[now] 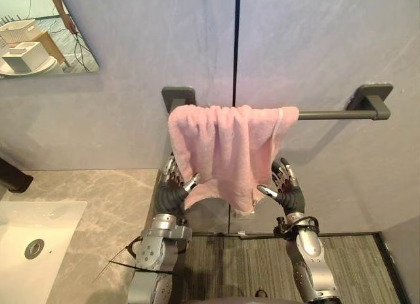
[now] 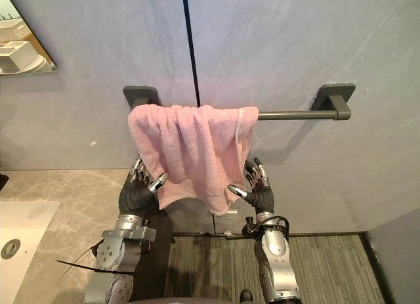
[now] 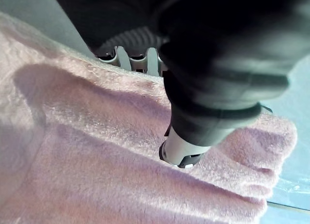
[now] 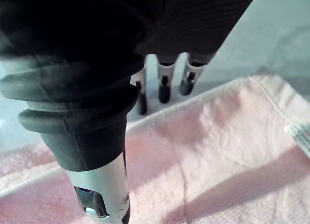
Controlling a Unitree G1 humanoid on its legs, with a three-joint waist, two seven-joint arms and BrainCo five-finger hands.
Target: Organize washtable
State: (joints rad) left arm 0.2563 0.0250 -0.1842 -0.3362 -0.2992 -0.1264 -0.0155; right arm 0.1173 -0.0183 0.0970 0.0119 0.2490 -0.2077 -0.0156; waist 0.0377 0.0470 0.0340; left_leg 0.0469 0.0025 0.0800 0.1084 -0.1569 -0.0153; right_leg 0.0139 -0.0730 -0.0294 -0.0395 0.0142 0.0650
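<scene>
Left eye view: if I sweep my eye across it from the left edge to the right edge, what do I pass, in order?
white sink → left hand → pink towel → right hand → rail's right bracket

Pink towel (image 1: 226,153) (bunched) over rail (image 1: 335,114)
</scene>
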